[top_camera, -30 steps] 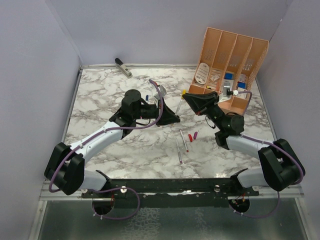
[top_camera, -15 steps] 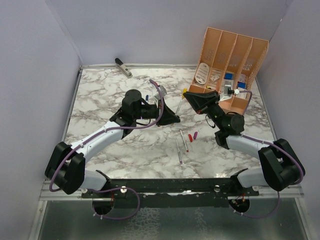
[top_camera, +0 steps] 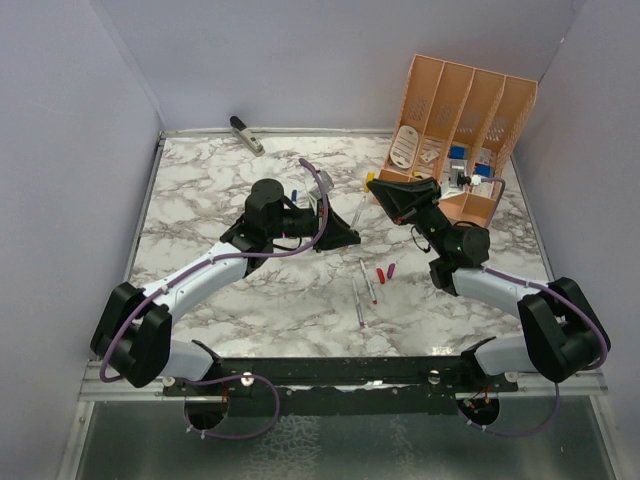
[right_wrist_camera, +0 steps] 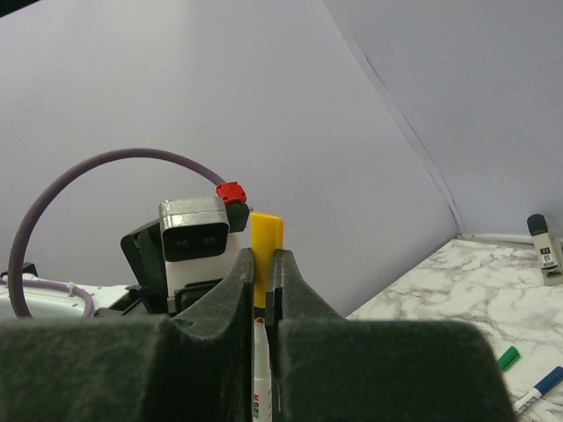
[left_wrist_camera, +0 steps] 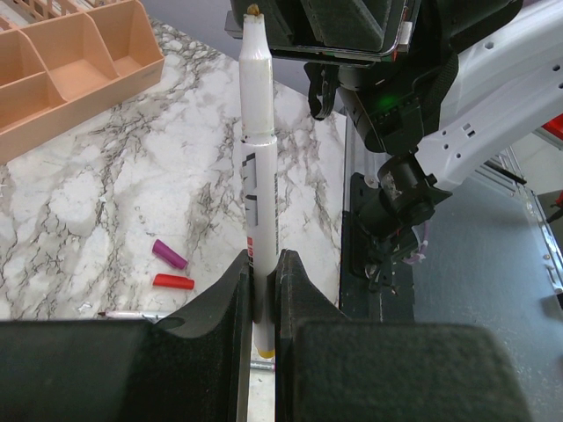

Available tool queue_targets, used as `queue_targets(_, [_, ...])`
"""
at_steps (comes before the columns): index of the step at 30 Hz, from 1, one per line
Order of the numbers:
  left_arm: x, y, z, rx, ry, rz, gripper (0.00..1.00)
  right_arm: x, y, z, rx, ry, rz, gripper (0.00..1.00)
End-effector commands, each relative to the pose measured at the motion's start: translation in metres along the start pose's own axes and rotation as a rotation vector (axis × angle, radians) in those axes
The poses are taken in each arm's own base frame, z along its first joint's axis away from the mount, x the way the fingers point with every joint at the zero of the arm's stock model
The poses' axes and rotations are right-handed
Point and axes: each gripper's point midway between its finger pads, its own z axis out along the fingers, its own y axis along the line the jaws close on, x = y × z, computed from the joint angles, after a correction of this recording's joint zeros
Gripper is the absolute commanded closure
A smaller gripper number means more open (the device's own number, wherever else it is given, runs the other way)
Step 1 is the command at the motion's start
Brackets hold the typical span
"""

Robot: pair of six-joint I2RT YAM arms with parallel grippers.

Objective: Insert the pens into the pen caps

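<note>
Clamps a yellow-nibbed pen [left_wrist_camera: 257,132] in the closed left gripper [left_wrist_camera: 262,260], above mid-table, long axis aimed nib-first at the right gripper [right_wrist_camera: 262,257]. Pinches the yellow cap [right_wrist_camera: 266,230] there, fingers closed on it. Looks nearly coaxial; seems not yet seated, though hard to tell.

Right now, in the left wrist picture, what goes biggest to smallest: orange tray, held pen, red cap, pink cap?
1. Orange tray, partly cut off.
2. Held pen, looking bigger because it's nearest.
3. Red cap and pink cap: look alike, so tied.
</note>
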Motion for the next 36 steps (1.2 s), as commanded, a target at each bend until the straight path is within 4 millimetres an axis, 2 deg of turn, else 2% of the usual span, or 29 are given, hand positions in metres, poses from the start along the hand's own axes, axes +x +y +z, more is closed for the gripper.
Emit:
queue_targets(1, [-0.016, 0.003, 0.005, -0.012, -0.039, 0.031, 1.0, -0.044, 0.068, -0.005, -0.265, -0.178, -0.107, 0.99])
queue_targets(12, [-0.018, 0.001, 0.006, -0.006, -0.041, 0.036, 1.0, -0.031, 0.063, -0.009, -0.255, -0.14, -0.111, 0.99])
queue_targets(27, [-0.009, -0.004, 0.001, 0.009, -0.027, 0.033, 1.0, -0.044, 0.07, -0.001, -0.28, -0.18, -0.179, 0.99])
queue_targets(36, [-0.015, -0.009, -0.003, 0.005, -0.045, 0.051, 1.0, -0.054, 0.072, 0.003, -0.253, -0.196, -0.242, 0.99])
